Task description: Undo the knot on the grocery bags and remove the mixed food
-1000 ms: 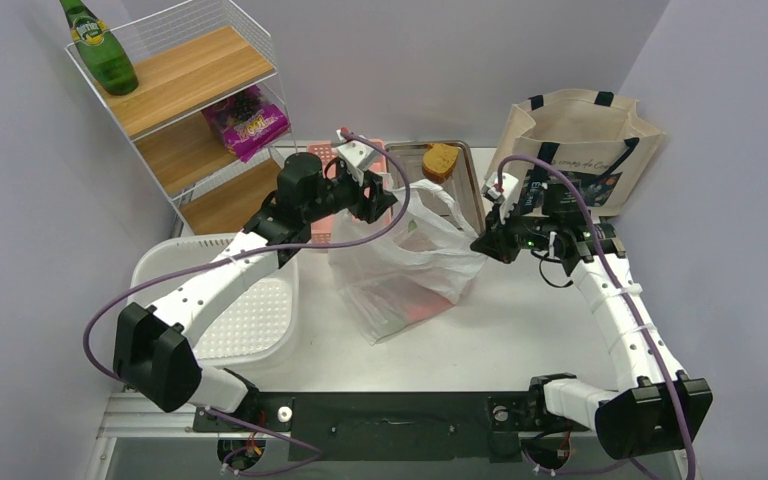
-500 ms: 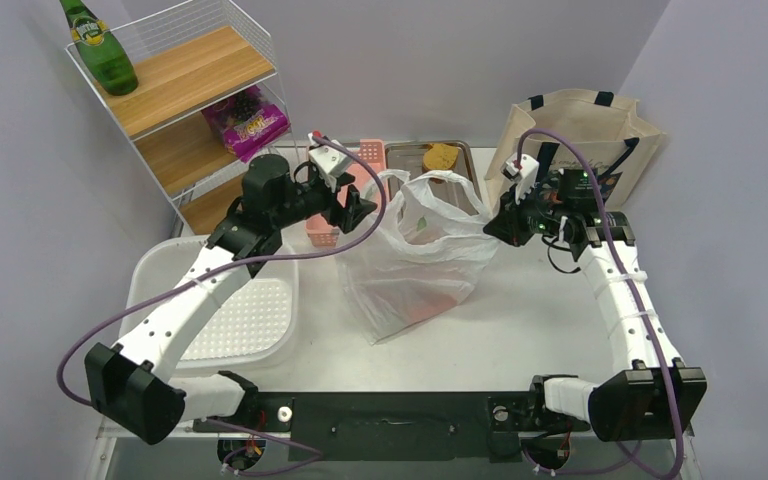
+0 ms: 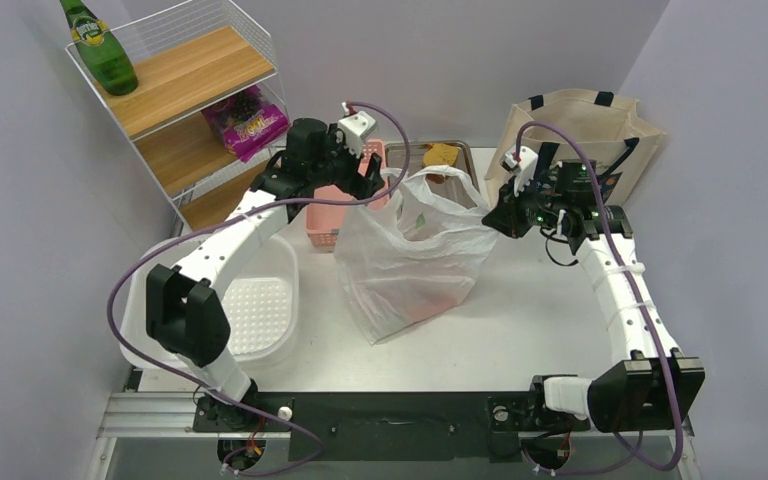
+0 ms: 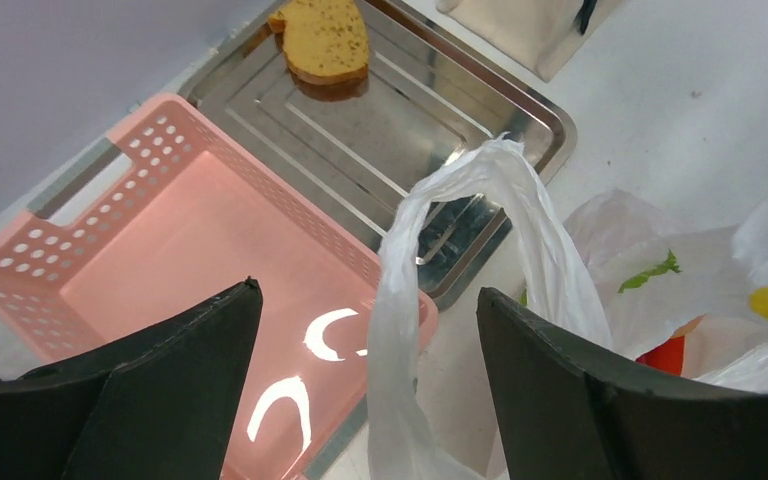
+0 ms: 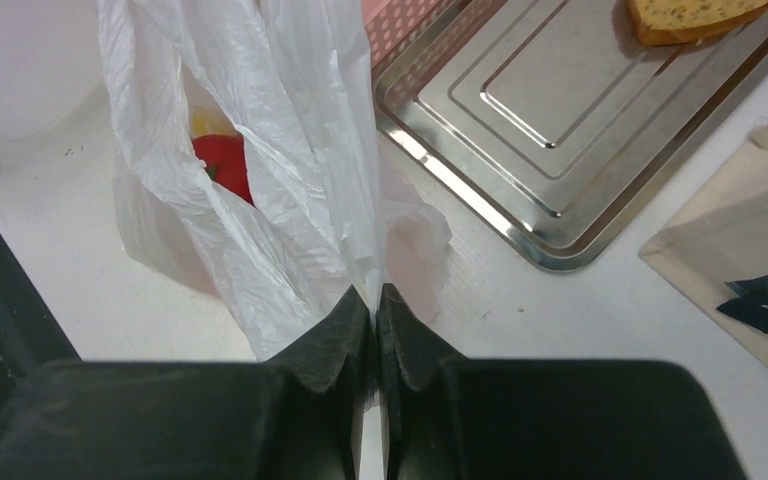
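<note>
Right gripper (image 5: 375, 292) pinches the plastic bag's (image 3: 410, 265) handle; left gripper (image 4: 365, 290) gapes wide above the pink basket (image 4: 160, 250) at the worktop's far edge.

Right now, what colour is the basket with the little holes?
The basket is pink. It shows best in the left wrist view.

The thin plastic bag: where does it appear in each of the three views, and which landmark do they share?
Top external: the plastic bag stands open at the table's centre.
Left wrist: right of centre, its handle loop showing between the fingers of the open left gripper.
Right wrist: upper left to centre, pinched by the right gripper.
Shared landmark: the metal tray with a bread slice.
</note>
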You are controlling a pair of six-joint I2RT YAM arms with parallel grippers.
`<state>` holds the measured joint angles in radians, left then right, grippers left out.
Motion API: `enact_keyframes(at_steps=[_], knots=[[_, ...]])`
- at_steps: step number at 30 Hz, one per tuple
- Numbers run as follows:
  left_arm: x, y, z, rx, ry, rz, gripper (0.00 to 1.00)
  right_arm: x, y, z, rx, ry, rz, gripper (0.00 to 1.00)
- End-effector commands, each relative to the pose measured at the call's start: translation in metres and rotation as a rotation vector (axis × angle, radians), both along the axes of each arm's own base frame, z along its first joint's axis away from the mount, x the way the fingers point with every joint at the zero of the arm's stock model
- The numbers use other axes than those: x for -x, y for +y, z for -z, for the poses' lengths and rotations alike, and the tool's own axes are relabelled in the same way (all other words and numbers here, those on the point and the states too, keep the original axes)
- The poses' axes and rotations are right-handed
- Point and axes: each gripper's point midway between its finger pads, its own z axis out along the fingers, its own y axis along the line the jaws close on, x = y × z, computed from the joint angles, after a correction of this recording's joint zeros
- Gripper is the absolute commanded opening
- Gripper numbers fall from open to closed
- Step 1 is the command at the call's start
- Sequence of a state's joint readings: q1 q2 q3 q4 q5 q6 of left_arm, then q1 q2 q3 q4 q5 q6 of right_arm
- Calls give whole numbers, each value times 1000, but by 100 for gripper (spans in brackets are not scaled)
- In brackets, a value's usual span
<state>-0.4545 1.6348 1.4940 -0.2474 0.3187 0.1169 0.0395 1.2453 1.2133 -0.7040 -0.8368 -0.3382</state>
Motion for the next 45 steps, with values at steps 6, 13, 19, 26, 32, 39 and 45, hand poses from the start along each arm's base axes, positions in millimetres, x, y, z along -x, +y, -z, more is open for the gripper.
enact_keyframes(at_steps=[6, 13, 19, 26, 32, 39, 45], knots=[[25, -24, 7, 65, 140, 136, 16, -67, -8, -35, -35, -93, 72, 5], [86, -19, -91, 316, -132, 228, 0, -87, -27, -11, -24, -15, 248, 9], [126, -28, -100, 300, -243, 326, 0, -84, -28, -26, -86, -9, 329, 67], [136, -46, -100, 267, -278, 321, 0, -23, -10, -101, -141, -221, 167, 86], [140, -51, -109, 283, -287, 328, 0, 48, 19, -84, -97, -246, -45, 87], [156, -58, -120, 303, -304, 414, 0, 46, 64, -64, -120, -323, -148, 84], [155, -64, -122, 296, -320, 424, 0, 45, 110, -47, -155, -322, -247, 84]])
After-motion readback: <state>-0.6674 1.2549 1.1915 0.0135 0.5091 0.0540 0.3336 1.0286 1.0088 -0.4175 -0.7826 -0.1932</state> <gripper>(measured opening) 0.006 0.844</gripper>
